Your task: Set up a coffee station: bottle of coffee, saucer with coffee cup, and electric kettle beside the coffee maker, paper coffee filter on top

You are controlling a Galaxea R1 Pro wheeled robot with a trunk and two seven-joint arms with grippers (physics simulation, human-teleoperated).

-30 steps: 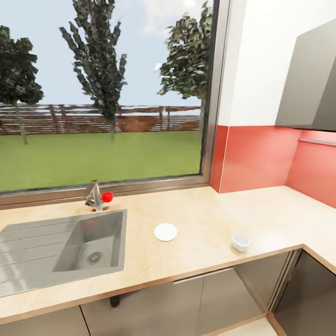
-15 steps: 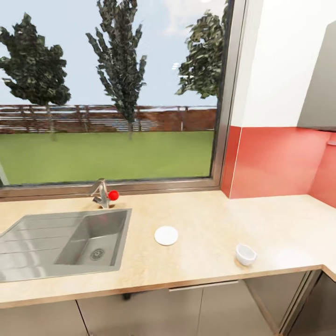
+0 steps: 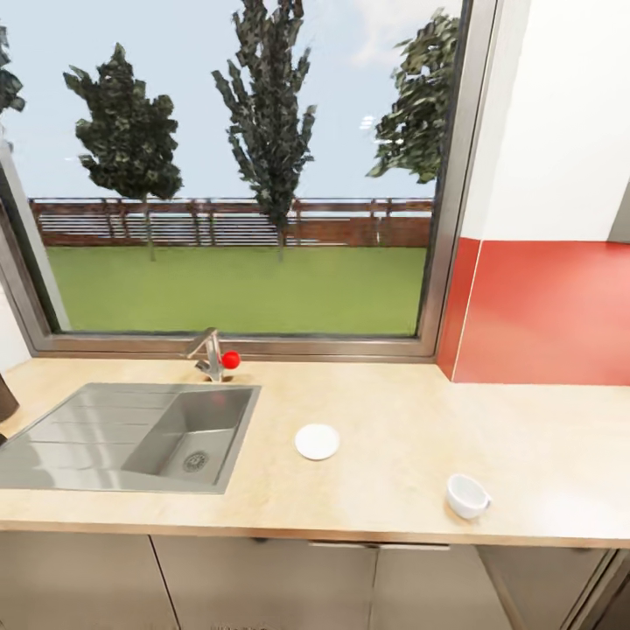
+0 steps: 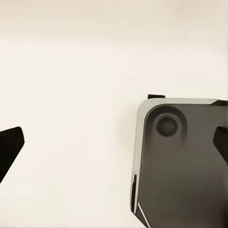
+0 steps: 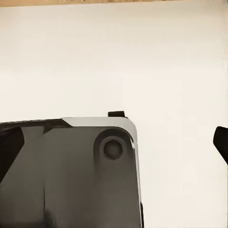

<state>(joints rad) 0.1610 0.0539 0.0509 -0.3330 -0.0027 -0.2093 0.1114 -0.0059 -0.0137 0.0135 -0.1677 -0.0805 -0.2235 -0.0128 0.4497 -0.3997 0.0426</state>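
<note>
- The saucer (image 3: 317, 441) lies flat on the countertop (image 3: 394, 411), just to the right of the steel sink (image 3: 131, 437) and apart from it.
- The coffee cup (image 3: 468, 496) sits upright near the countertop's front edge, well to the right of the saucer (not on it).
- A faucet (image 3: 210, 354) with a red knob (image 3: 231, 360) stands behind the sink, under the window (image 3: 236, 175).
- A sliver of something dark (image 3: 5, 398) shows at the countertop's far left edge; too little of it is visible to identify.
- A red backsplash (image 3: 551, 311) covers the wall to the right.
- The left gripper (image 4: 114, 147) has its dark fingertips spread wide, with nothing between them, over a pale floor and a grey part of the robot's base (image 4: 180, 161).
- The right gripper (image 5: 114, 142) is likewise spread and empty.
</note>
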